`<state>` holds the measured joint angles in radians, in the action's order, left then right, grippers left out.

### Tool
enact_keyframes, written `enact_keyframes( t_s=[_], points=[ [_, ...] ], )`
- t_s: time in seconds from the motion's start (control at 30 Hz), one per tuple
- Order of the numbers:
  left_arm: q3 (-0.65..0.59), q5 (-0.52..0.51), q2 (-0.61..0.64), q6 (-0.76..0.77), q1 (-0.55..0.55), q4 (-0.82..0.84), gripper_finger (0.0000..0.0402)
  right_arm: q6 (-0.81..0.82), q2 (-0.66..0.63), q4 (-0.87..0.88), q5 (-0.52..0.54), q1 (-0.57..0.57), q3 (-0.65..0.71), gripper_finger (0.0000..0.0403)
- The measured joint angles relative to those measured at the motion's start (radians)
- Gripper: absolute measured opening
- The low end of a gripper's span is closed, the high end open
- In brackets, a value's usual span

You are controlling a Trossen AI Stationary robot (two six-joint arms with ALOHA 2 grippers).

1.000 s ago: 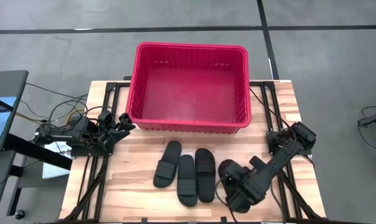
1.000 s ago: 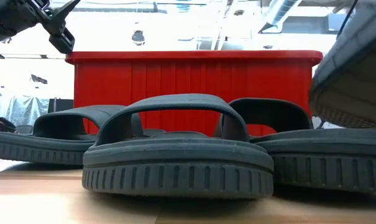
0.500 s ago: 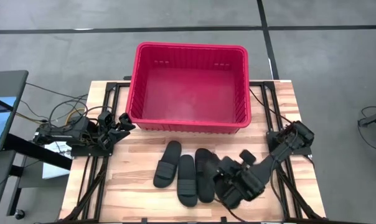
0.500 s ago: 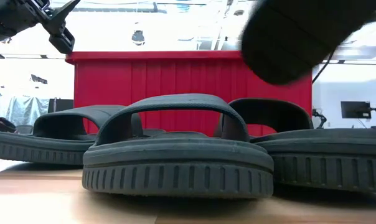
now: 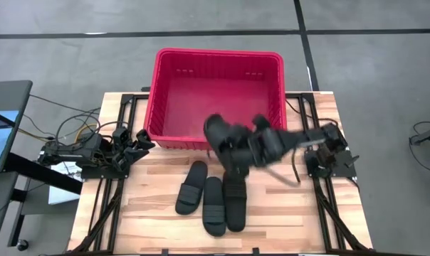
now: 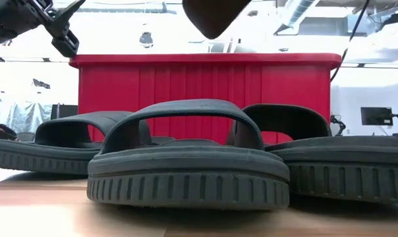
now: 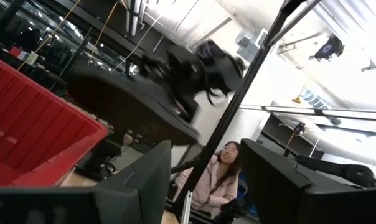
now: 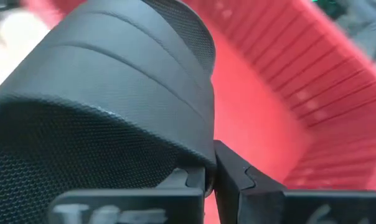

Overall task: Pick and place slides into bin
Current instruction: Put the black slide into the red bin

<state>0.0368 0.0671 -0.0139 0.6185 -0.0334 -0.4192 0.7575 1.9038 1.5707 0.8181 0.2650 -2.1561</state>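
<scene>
In right pincer [image 5: 238, 151]: slide [image 5: 221, 135].

Right hand [image 5: 238, 146] carried slide [image 5: 218, 134] over bin [image 5: 174, 142]

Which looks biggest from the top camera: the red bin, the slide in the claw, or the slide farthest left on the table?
1. The bin, by far.
2 and 3. Unsure: the slide in the right claw, the carried slide, is raised nearer the camera, so it cannot be ranked against the leftmost slide.
</scene>
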Motion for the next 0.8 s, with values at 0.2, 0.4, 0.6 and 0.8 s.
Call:
enact_keyframes(
  t_s=[0.2, 0.4, 0.6, 0.8],
  points=[
    [0.000, 0.000, 0.000, 0.021, 0.000, 0.003, 0.0183, -0.250, 0.000, 0.000, -0.004, -0.239, -0.052, 0.0000],
    [0.000, -0.001, 0.000, 0.013, 0.000, 0.004, 0.0183, -0.412, 0.000, -0.014, -0.030, -0.472, -0.057, 0.0000],
    [0.000, -0.037, 0.000, -0.025, 0.000, 0.005, 0.0183, -0.470, 0.003, -0.065, -0.080, -0.623, -0.024, 0.0000],
    [0.000, -0.054, 0.000, -0.033, 0.000, 0.013, 0.0183, -0.479, 0.104, -0.056, -0.123, -0.667, -0.023, 0.0000]
  ],
)
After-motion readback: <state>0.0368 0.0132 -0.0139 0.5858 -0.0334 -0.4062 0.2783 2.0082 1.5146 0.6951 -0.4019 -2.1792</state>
